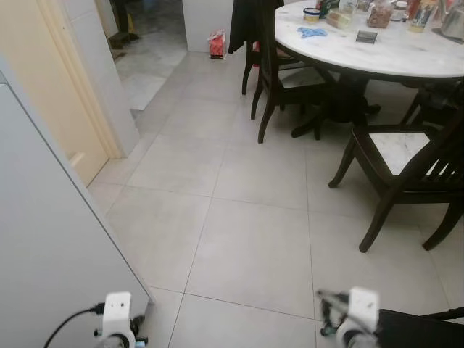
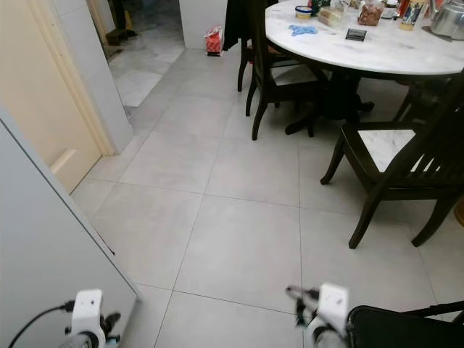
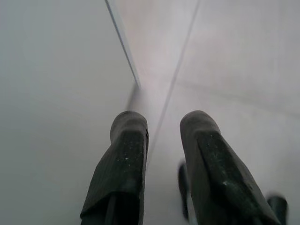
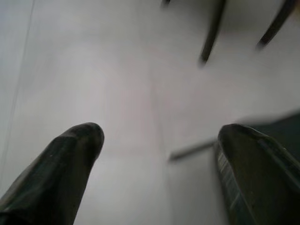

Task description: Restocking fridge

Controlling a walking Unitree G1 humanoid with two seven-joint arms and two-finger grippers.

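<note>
A tall white panel [image 1: 51, 254], the side or door of an appliance, stands at my left, with its lower edge on the tiled floor. My left arm's wrist [image 1: 116, 319] hangs low beside it. In the left wrist view my left gripper [image 3: 164, 122] points down along that white panel [image 3: 51, 93], its fingers a narrow gap apart with nothing between them. My right arm's wrist [image 1: 355, 312] hangs low on the right. My right gripper [image 4: 161, 131] is open wide over bare floor tiles and holds nothing.
A round marble table [image 1: 406, 54] with jars and packets stands at the back right, ringed by dark wooden chairs [image 1: 395, 156]. A black object [image 1: 417, 330] lies by my right wrist. A cream door [image 1: 43, 94] and a doorway are at left, a red bag [image 1: 217, 43] beyond.
</note>
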